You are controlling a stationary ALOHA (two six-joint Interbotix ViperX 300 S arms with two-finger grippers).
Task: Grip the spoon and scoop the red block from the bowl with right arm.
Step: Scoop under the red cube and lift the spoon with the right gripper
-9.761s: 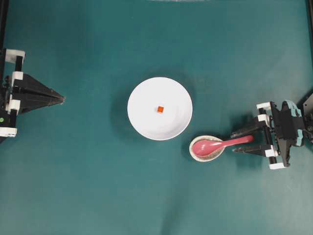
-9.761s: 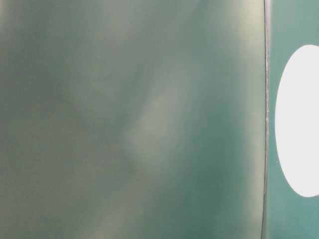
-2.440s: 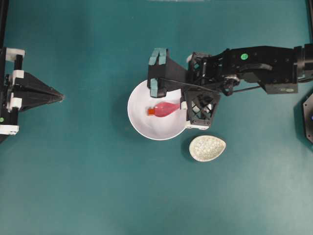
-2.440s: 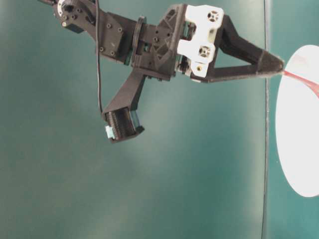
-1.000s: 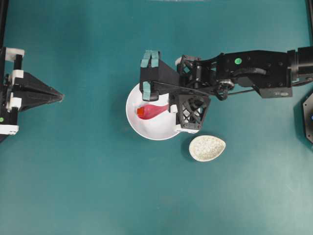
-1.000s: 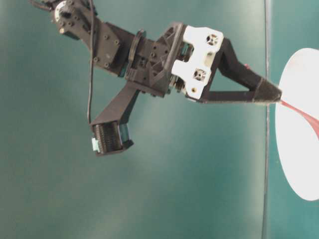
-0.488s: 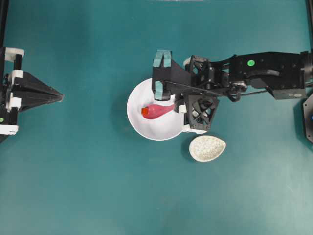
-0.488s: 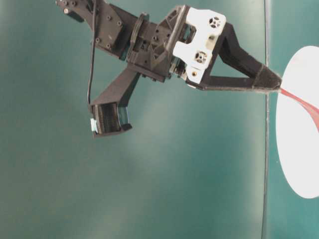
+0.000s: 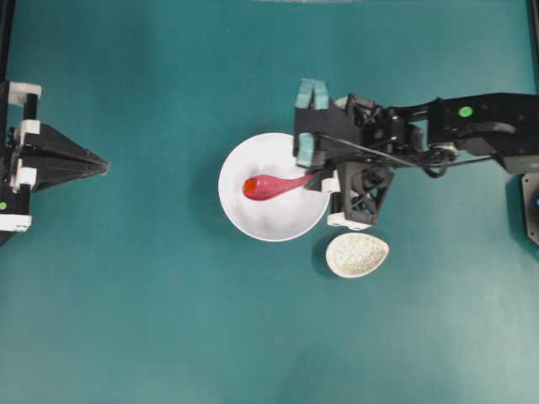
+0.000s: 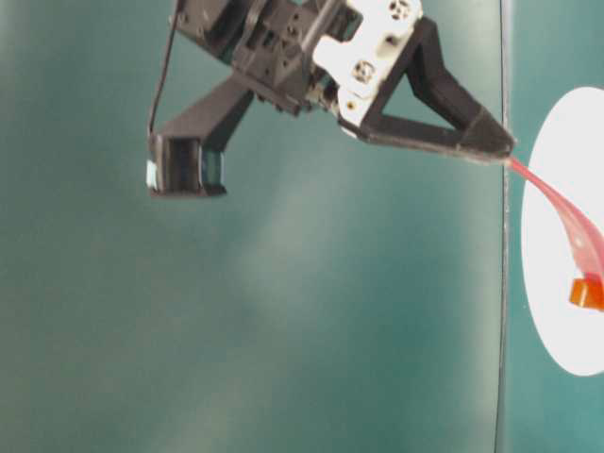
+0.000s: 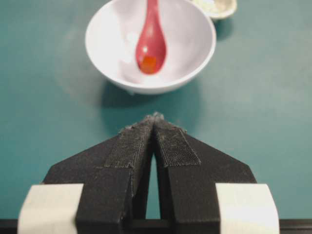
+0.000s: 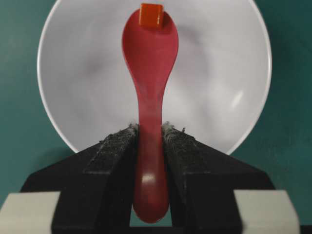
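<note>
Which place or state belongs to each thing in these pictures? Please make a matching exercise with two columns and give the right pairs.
Things:
1. glossy pink-red soup spoon
2. tiny orange-red cube
3. small speckled cream egg-shaped dish
4. left hand

Places or states:
A. stands empty on the green table beside the large round white bowl
B. shut, holding nothing, pointing at the bowl
C. gripped by its handle between the fingers of the right hand
D. sits at the tip of the spoon's scoop, above the bowl

Pairs: 1-C, 2-D, 3-A, 4-B
</note>
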